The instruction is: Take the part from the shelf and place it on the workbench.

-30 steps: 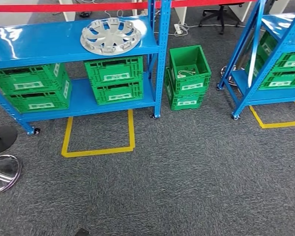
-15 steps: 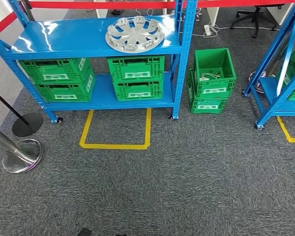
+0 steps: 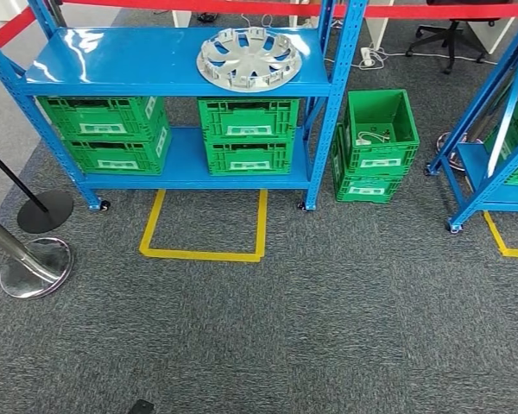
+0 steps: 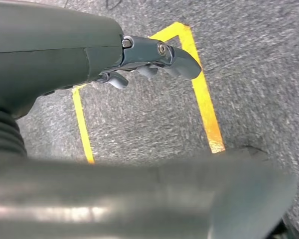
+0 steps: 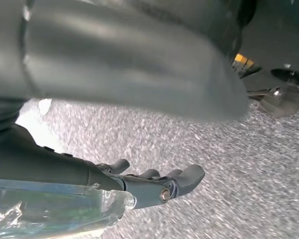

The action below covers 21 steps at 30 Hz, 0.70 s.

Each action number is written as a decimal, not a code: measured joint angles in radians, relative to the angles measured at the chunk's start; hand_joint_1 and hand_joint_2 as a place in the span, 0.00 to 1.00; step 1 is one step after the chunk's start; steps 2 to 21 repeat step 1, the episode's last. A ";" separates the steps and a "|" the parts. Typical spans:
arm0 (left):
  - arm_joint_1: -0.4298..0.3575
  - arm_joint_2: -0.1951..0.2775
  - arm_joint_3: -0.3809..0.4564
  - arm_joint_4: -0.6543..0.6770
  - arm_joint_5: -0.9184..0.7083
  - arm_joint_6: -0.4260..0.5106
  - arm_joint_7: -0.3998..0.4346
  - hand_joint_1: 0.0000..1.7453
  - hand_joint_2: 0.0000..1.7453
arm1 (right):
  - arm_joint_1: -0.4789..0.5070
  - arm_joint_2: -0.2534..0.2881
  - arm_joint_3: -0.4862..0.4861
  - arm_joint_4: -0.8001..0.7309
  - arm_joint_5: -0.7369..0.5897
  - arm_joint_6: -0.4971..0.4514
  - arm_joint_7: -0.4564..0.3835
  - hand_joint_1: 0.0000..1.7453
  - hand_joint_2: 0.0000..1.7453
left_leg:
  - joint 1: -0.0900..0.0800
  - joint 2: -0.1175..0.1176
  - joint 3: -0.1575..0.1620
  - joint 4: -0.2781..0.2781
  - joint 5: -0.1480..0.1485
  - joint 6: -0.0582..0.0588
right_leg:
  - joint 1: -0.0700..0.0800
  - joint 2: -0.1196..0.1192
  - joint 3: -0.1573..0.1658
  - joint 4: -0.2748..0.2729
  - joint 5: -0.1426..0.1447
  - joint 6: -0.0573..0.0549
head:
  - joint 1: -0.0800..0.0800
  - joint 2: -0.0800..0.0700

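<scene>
The part, a silver wheel cover [image 3: 249, 59], lies flat on the top board of the blue shelf [image 3: 113, 65], toward its right post. My left hand [image 4: 151, 55] hangs over the grey carpet with its fingers stretched out and nothing in them, above a yellow tape line [image 4: 202, 89]. In the same way, my right hand [image 5: 155, 184] hangs above the carpet, fingers extended and empty. Both hands are well short of the shelf.
Green crates [image 3: 247, 134] fill the shelf's lower board, and two stacked ones [image 3: 374, 147] stand on the floor to its right. A second blue shelf [image 3: 497, 155] is at far right. Stanchion bases [image 3: 34, 267] stand at left. A yellow tape rectangle [image 3: 204, 252] marks the carpet before the shelf.
The whole head view has shifted: the shelf and wheel cover now sit further right in the picture, so the camera turned left. The things themselves have not moved.
</scene>
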 joint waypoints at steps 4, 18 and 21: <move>0.002 0.002 -0.003 -0.001 0.007 0.000 0.001 0.00 1.00 | 0.002 0.000 -0.008 -0.002 0.000 0.003 0.001 0.00 1.00 | 0.000 0.000 0.000 0.000 0.000 0.000 | 0.000 0.000 0.001 0.000 0.000 0.001 | 0.000 0.000; 0.002 0.002 -0.003 -0.001 0.007 0.000 0.001 0.00 1.00 | 0.002 0.000 -0.008 -0.002 0.000 0.003 0.001 0.00 1.00 | 0.000 0.000 0.000 0.000 0.000 0.000 | 0.000 0.000 0.001 0.000 0.000 0.001 | 0.000 0.000; 0.002 0.002 -0.003 -0.001 0.007 0.000 0.001 0.00 1.00 | 0.002 0.000 -0.008 -0.002 0.000 0.003 0.001 0.00 1.00 | 0.000 0.000 0.000 0.000 0.000 0.000 | 0.000 0.000 0.001 0.000 0.000 0.001 | 0.000 0.000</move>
